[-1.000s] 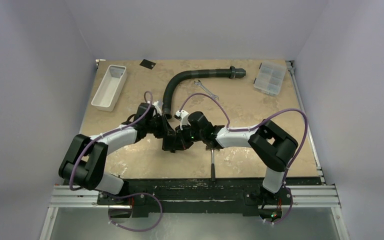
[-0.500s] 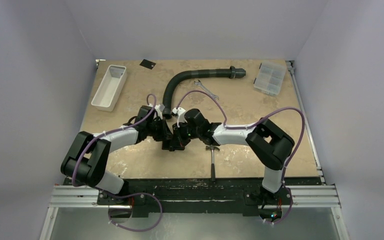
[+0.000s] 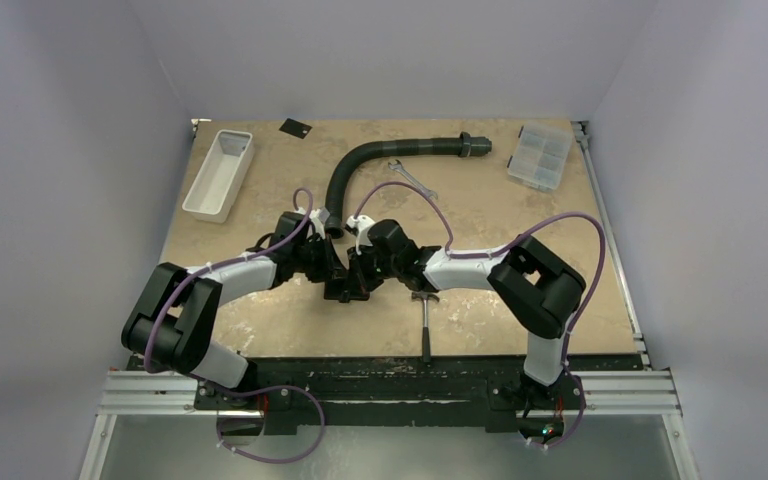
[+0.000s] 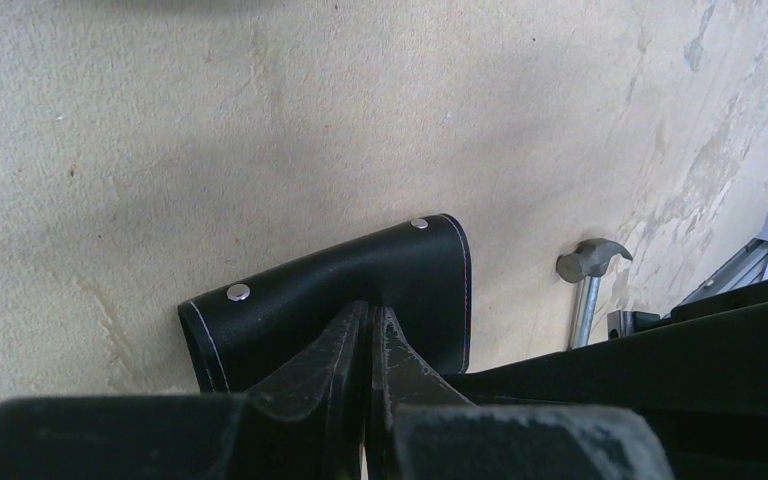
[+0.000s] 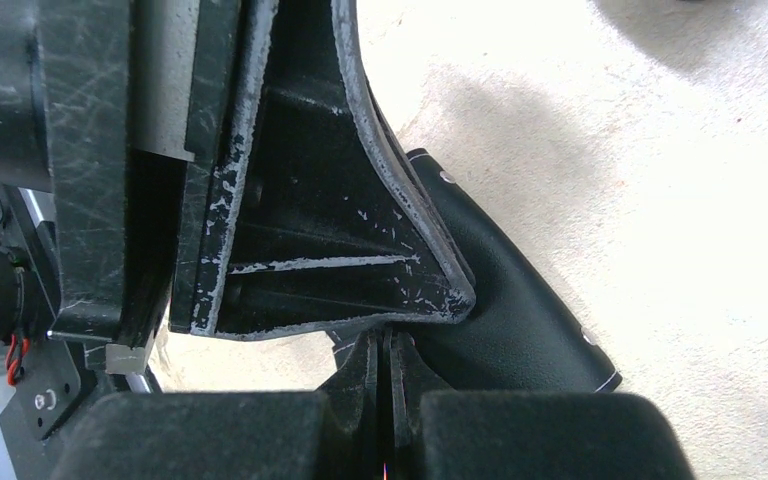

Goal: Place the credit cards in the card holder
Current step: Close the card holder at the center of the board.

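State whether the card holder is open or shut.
Cannot tell: card holder shows only its studded black outer face, pinched by left gripper; right gripper shut at its edge.

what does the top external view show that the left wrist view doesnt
Only the top external view shows the white tray, the black hose, the wrench, the clear compartment box and a small dark card at the far edge. Only the left wrist view shows the card holder up close, with its white stitching and two metal studs, and the left gripper pinched shut on it. Both show the holder, the hammer and the tan table.
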`<state>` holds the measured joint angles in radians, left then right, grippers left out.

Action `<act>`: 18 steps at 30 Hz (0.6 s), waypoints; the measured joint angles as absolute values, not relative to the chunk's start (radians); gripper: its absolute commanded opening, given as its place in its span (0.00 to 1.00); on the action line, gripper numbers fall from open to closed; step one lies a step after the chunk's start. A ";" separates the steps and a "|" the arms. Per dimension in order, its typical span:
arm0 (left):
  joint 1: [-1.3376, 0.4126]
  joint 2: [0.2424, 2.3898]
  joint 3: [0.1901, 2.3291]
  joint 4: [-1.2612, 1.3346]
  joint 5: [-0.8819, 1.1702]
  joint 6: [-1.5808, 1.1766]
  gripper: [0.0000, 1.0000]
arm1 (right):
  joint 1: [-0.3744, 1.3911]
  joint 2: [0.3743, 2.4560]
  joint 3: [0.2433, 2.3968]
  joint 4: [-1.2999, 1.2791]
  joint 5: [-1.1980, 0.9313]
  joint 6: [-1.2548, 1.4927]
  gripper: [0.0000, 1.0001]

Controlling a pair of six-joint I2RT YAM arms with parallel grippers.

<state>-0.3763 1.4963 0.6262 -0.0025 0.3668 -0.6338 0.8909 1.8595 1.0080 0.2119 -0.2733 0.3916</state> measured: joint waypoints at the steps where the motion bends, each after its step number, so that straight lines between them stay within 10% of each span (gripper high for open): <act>1: -0.376 1.496 0.624 0.003 0.367 -0.634 0.00 | 0.891 1.860 1.007 0.217 -0.272 0.392 0.00; 18: -0.374 1.499 0.609 0.046 0.367 -0.634 0.00 | 0.897 1.830 0.913 0.385 -0.193 0.359 0.00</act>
<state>-0.3744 1.4990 0.6090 0.0460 0.3668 -0.6338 0.8967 1.8297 0.9134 0.3855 -0.1928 0.3592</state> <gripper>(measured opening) 0.047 0.023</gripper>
